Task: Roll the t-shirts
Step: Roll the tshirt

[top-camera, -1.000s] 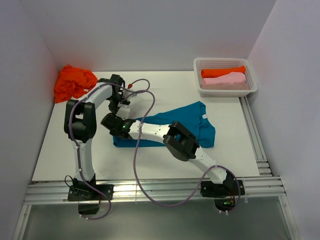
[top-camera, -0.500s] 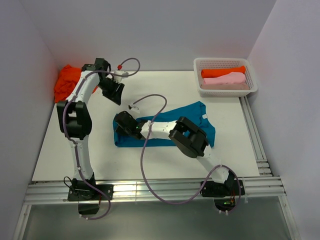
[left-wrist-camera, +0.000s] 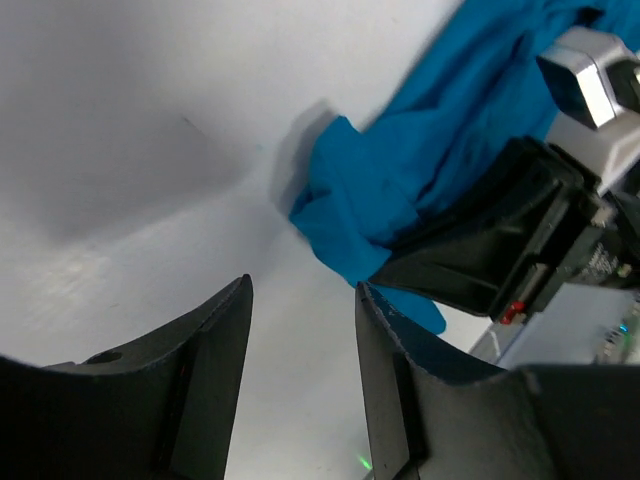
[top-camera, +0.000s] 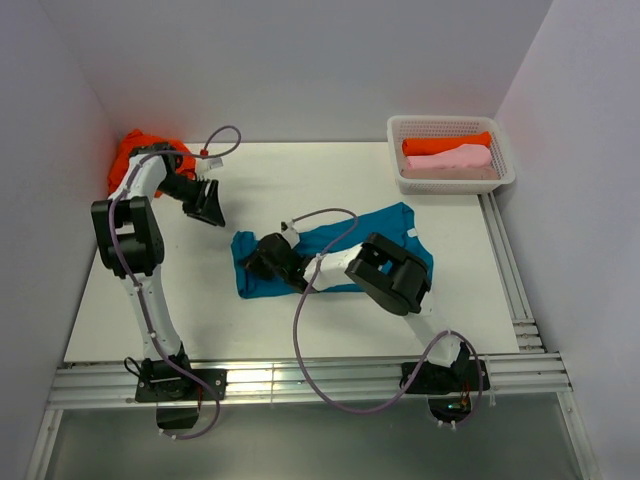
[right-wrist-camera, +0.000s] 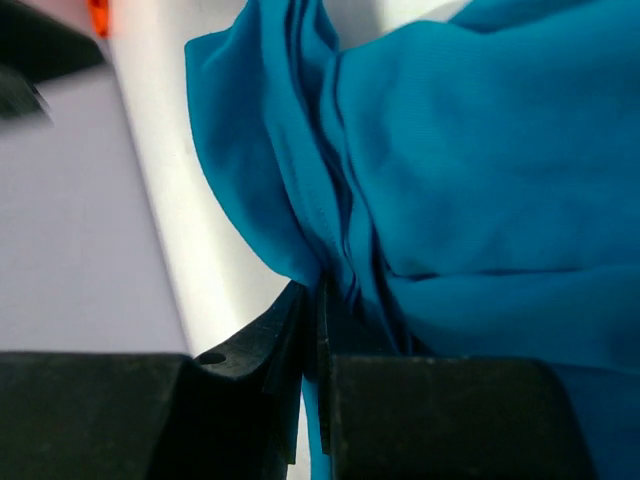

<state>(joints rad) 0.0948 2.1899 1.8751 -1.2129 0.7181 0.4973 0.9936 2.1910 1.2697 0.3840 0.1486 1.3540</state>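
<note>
The teal-blue t-shirt (top-camera: 395,235) lies rumpled at the table's (top-camera: 300,175) centre, and the right gripper (top-camera: 262,262) is clamped on a bunched fold at the shirt's 9 o'clock edge. The left gripper (top-camera: 207,203) hangs empty, jaws apart, over bare table at 10 o'clock, near a heaped orange t-shirt (top-camera: 135,150). At 2 o'clock a white lattice basket (top-camera: 398,130) holds a rolled orange t-shirt (top-camera: 445,144) and a rolled pink t-shirt (top-camera: 455,157).
</note>
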